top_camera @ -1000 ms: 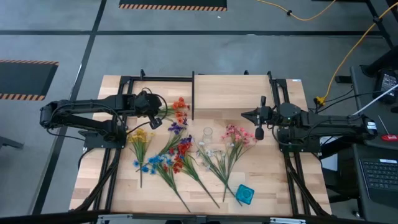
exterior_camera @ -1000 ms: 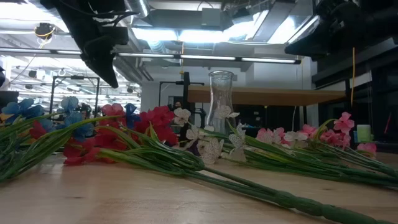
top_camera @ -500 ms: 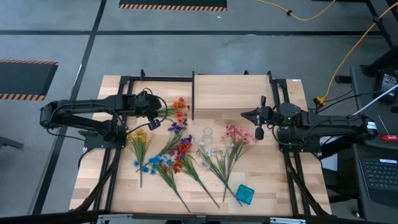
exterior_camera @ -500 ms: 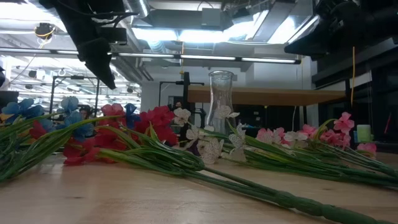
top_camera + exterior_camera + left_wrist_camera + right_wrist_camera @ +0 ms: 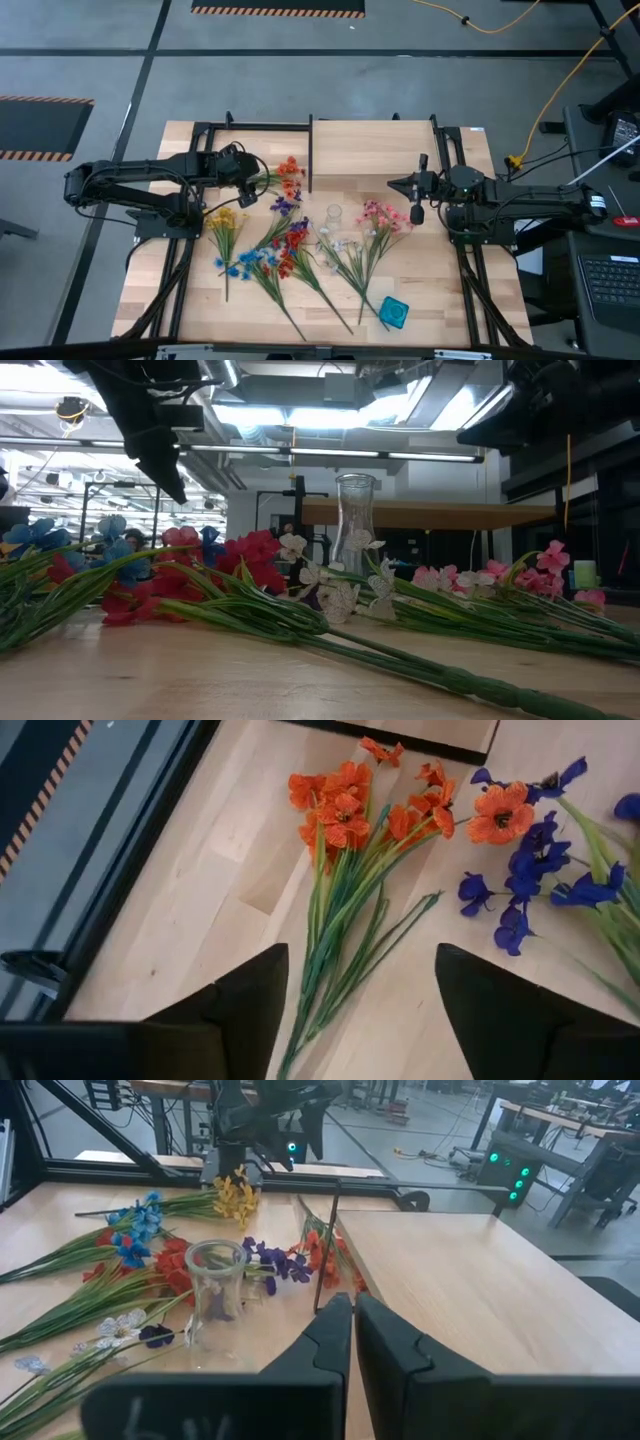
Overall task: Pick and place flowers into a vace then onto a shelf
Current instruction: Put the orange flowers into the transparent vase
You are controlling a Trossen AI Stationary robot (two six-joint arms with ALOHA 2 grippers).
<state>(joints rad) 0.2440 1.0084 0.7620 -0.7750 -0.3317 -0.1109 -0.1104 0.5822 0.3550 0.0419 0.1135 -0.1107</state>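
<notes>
Many fake flowers [image 5: 290, 250] with long thin green stems lie flat on the wooden table. An orange bunch [image 5: 345, 810] lies next to the corner of the shelf, with dark blue ones [image 5: 530, 880] just beside it. Yellow [image 5: 226, 220], blue [image 5: 250, 262], red [image 5: 250, 560], white [image 5: 335, 595] and pink [image 5: 382, 215] bunches are spread out around a clear glass vase [image 5: 355, 520]. The vase stands upright and looks empty. The shelf [image 5: 372, 150] is a flat, pale wood board on thin black posts, behind the vase.
</notes>
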